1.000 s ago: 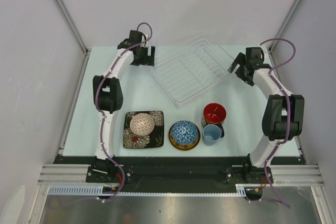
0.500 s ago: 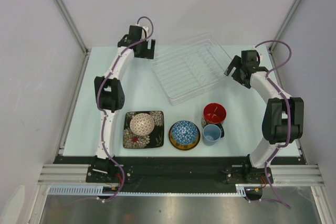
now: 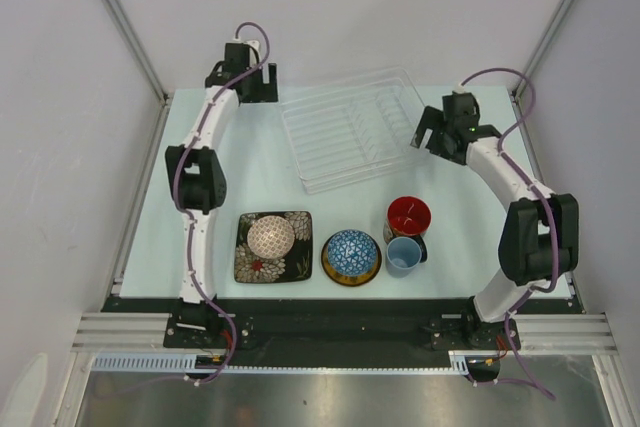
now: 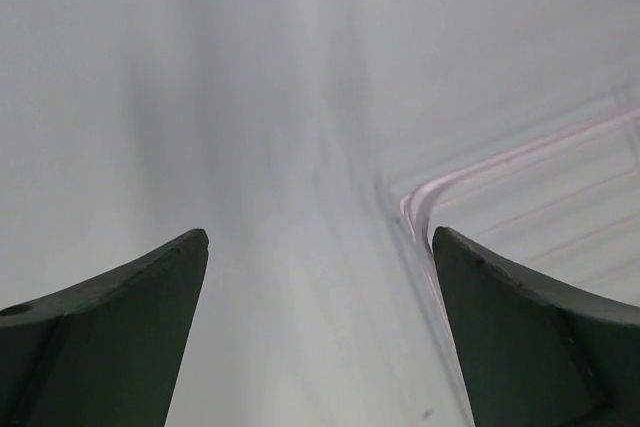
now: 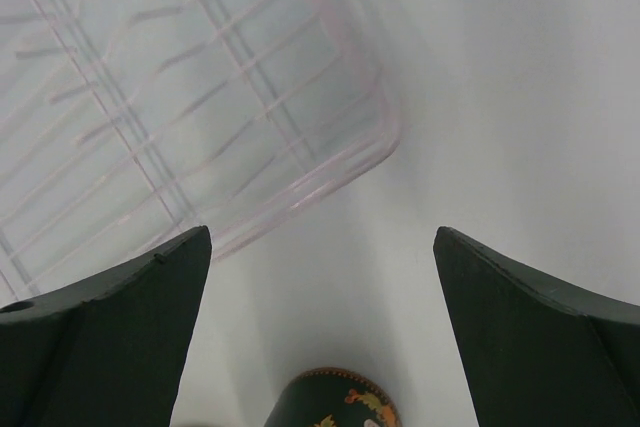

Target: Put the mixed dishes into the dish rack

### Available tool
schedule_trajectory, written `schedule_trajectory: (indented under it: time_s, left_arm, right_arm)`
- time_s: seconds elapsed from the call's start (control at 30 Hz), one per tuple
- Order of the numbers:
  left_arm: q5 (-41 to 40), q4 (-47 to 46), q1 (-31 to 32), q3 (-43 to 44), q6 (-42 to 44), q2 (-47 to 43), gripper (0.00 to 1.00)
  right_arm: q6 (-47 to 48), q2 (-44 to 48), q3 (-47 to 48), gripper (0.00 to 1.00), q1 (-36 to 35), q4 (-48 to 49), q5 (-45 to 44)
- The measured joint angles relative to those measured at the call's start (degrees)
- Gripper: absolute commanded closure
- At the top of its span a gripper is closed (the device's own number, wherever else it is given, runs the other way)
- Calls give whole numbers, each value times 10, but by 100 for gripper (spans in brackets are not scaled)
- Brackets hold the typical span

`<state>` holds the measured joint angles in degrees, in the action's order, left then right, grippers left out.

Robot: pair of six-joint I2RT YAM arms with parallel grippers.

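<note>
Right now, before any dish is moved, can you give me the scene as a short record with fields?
rack: far side, empty
black plate: near left, small bowl on it
blue bowl: near middle, on yellow plate
red cup: near right, light blue cup just in front of it
left gripper: jaws open, holding nothing, by rack's left corner
right gripper: jaws open, holding nothing, by rack's right corner
dishes loaded: none yet
</note>
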<state>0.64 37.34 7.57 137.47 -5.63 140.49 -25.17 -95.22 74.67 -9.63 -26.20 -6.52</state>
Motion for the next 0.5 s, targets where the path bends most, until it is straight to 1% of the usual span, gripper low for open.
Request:
schedule_trajectory:
  time_s: [0.1, 0.27, 0.33, 0.43, 0.47, 0.5]
  left_arm:
    - [56, 18, -19, -54, -24, -54, 0]
    - [167, 42, -39, -184, -59, -196, 1]
    - [209, 47, -33, -224, -66, -237, 1]
    - [256, 50, -16, -257, -72, -260, 1]
    - [268, 50, -9, -269, -74, -261, 2]
    - [274, 50, -1, -282, -75, -261, 3]
  right_arm:
    - [28, 15, 28, 0, 25, 0, 0]
    - [65, 18, 71, 0, 53, 30, -2]
    - [74, -1, 97, 0, 59, 42, 9]
    - [85, -68, 164, 0, 64, 50, 19]
    - [89, -92, 183, 1, 63, 52, 21]
    - [92, -118, 202, 5, 62, 51, 24]
